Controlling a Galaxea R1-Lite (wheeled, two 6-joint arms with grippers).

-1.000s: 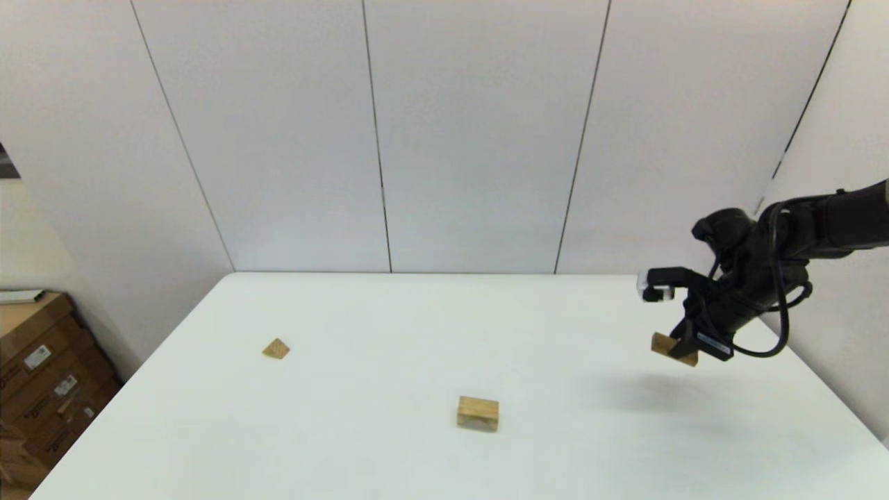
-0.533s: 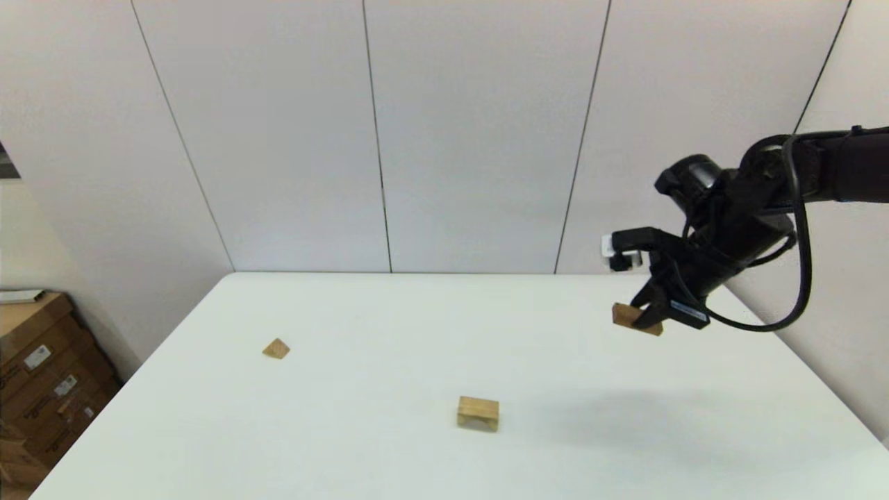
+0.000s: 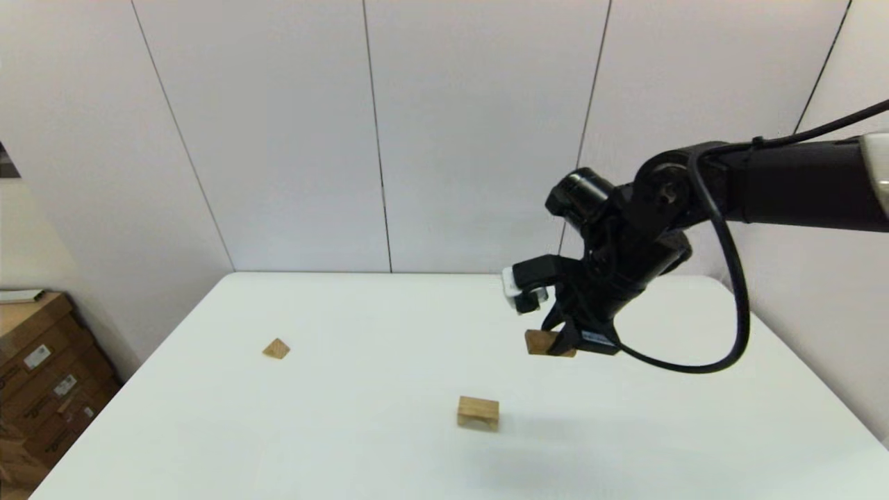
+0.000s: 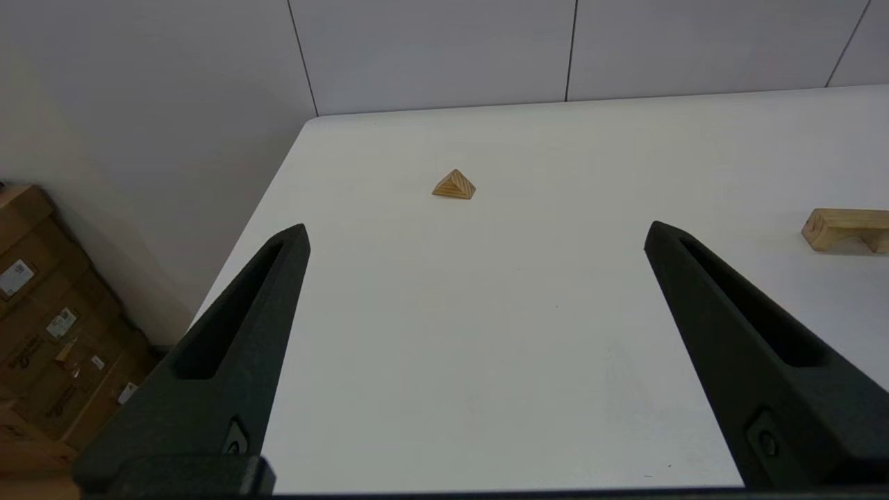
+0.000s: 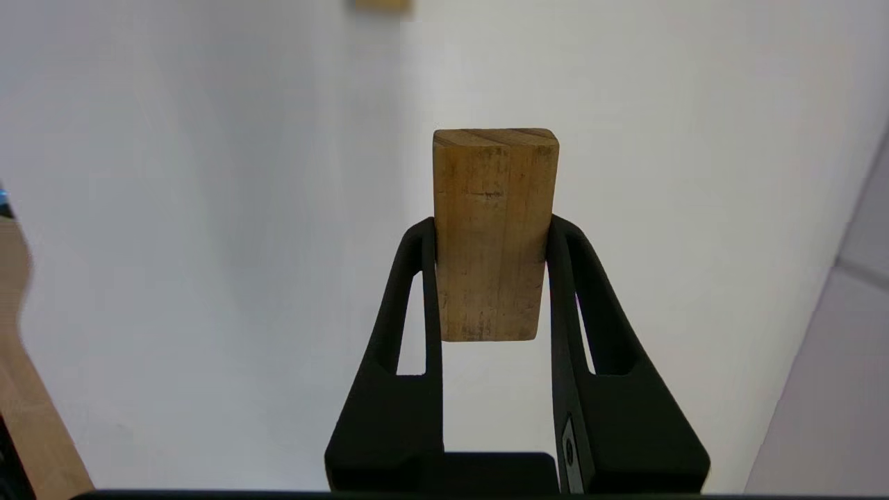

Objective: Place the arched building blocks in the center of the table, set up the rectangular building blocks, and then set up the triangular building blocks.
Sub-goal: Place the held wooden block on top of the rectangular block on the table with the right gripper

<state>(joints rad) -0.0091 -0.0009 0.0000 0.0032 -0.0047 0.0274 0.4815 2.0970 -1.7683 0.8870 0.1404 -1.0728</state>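
The arched block (image 3: 478,412) stands on its two legs near the middle of the white table (image 3: 347,451); it also shows at the edge of the left wrist view (image 4: 846,228). My right gripper (image 3: 561,343) is shut on the rectangular block (image 3: 543,342), holding it in the air above and to the right of the arched block. In the right wrist view the plain bar (image 5: 493,232) sticks out between the two fingers (image 5: 417,278). The triangular block (image 3: 276,348) lies on the table's left side (image 4: 454,185). My left gripper (image 4: 476,232) is open, high over the table's left part, out of the head view.
Cardboard boxes (image 3: 42,389) are stacked on the floor beyond the table's left edge. A white panelled wall rises behind the table's far edge. Bare tabletop lies between the triangular block and the arched block.
My right arm has carried the rectangular block leftward from the table's right side toward the middle, rising on the way, and now hangs just above and right of the arched block.
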